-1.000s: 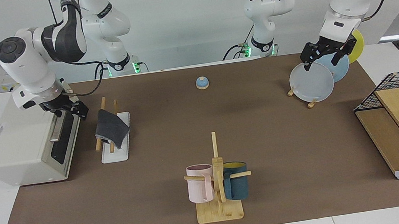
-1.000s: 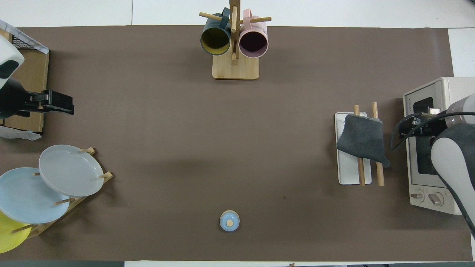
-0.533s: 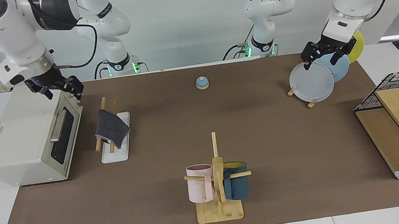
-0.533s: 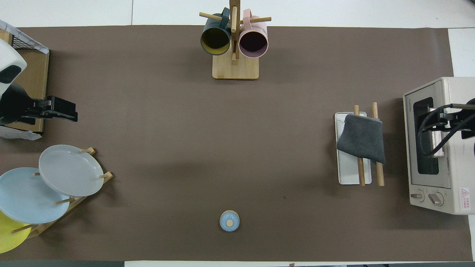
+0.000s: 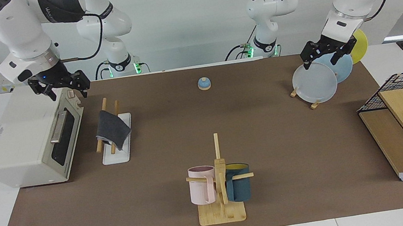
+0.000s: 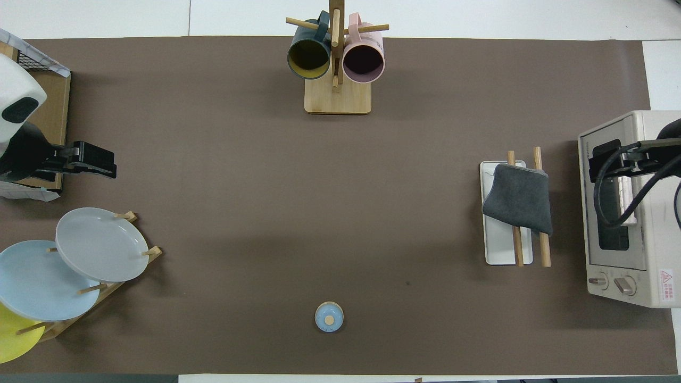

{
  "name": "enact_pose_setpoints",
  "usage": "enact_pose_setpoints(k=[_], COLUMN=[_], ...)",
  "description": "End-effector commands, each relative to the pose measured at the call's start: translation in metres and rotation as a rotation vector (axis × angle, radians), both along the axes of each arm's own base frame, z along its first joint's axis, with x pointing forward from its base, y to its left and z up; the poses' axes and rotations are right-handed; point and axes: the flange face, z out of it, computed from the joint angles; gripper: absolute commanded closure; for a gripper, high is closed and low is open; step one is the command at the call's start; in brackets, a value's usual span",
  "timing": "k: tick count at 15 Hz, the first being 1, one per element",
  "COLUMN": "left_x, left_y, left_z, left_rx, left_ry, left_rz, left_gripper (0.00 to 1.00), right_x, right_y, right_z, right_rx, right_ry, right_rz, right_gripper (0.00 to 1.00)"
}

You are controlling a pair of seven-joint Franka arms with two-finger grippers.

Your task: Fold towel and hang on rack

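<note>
- Towel (image 5: 112, 130): folded, dark grey face out, draped over both dowels of the rack (image 5: 115, 145); one corner hangs down over the white base.
- Rack sits on brown mat just beside the toaster oven (image 5: 29, 139), at right arm's end of table.
- Right gripper (image 5: 60, 87): up in air over the oven's top edge, jaws spread wide, nothing in them. Towel + rack lie below the jaws, off toward table centre, well apart from them.
- Left gripper (image 5: 324, 54): in air beside the plate stand (image 5: 315, 105), w/ grey plate (image 5: 314, 83) off to the side of the jaws and well below them; jaws wide open, empty, no contact seen.
- Overhead view: left gripper's fingers (image 6: 96, 158) point toward table centre; right gripper mostly hidden by its cables over the oven.
- Towel is well apart from left jaws, at other end of table.
</note>
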Motion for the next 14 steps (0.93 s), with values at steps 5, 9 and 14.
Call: enact_pose_setpoints(k=[5,9,14], left_x=[-0.007,-0.006,-0.007], left_y=[0.007,0.009,0.009], left_z=[0.005,0.005,0.004], left_rx=[-0.003,-0.003,-0.002], left_ry=[-0.004,-0.007,0.001], left_rz=[0.002,0.008,0.010], left_gripper=[0.00,0.00,0.00], right_x=[0.021,-0.002,0.006], right_y=[-0.001,0.004,0.016], right_z=[0.015,0.008,0.018], right_rx=[0.008,0.009,0.004], right_ry=[0.024,0.052,-0.006], right_rz=[0.023,0.028,0.041], right_gripper=[0.00,0.00,0.00])
